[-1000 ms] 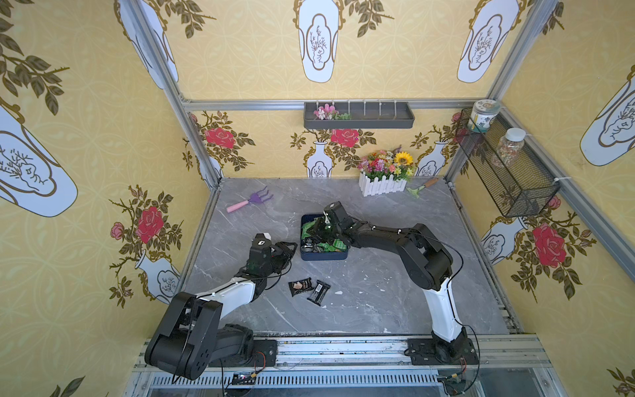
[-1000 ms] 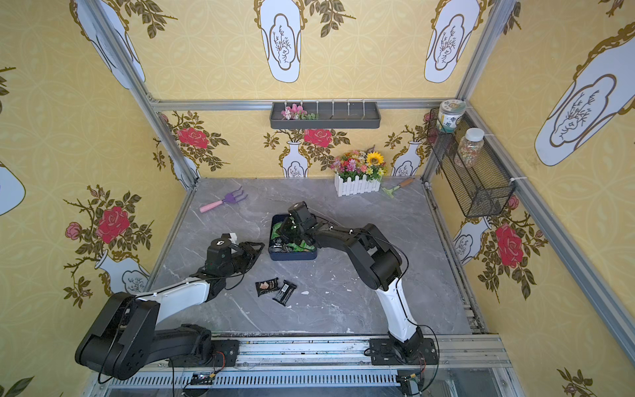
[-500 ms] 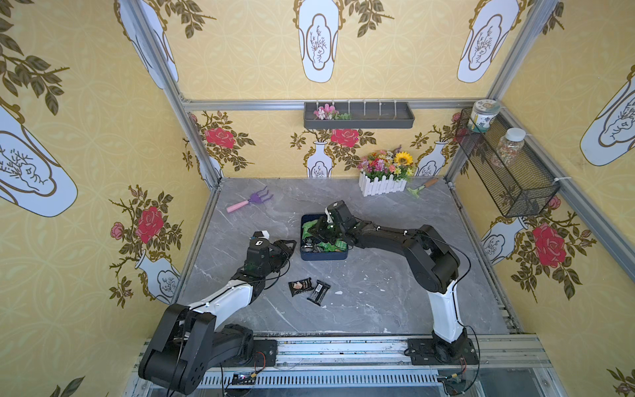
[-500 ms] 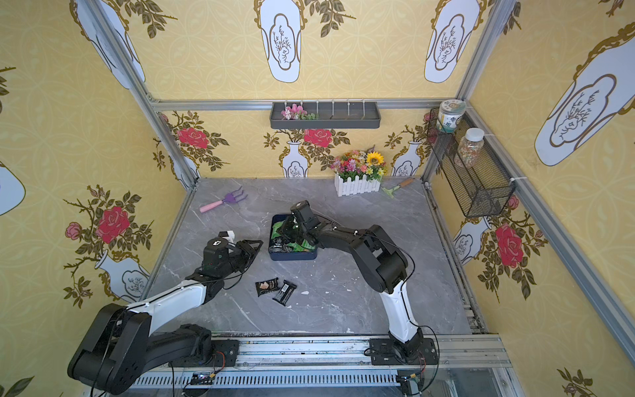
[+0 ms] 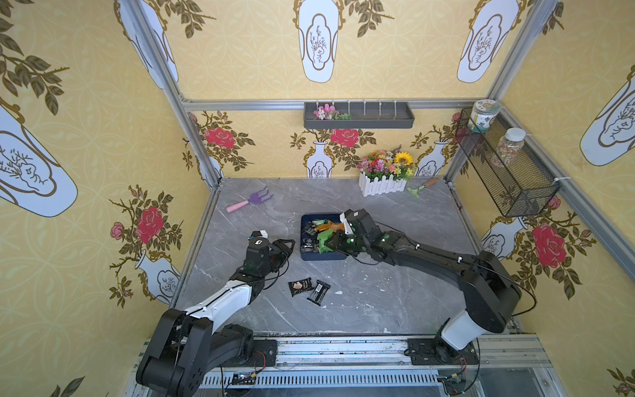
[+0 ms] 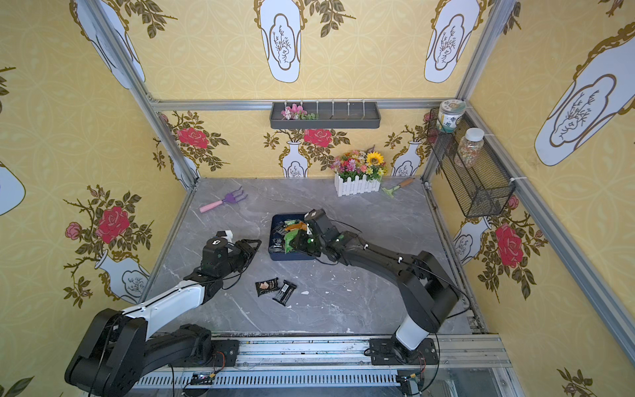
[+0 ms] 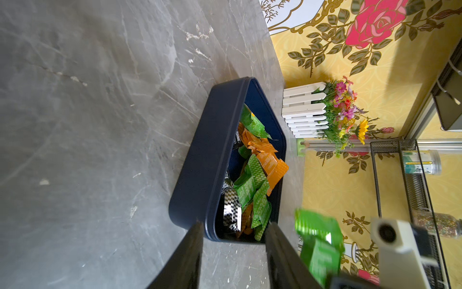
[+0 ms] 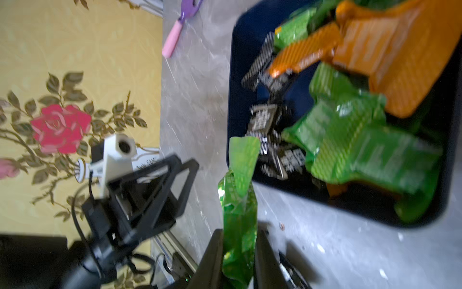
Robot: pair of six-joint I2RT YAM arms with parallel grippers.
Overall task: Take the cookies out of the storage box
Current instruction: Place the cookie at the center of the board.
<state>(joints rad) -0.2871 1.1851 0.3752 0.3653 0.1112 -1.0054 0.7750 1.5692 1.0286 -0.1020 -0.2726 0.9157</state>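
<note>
green packet is clenched in the right pincer, just above the front wall of the storage box, where most cookies lie heaped. the left pincer is released and empty near its left wall. next, i judge: carry it beside the two black packets toward the table front and release.

- Right arm spans the box's right side; its left part lies open from above.
- Two packets lie on the table before the box.
</note>
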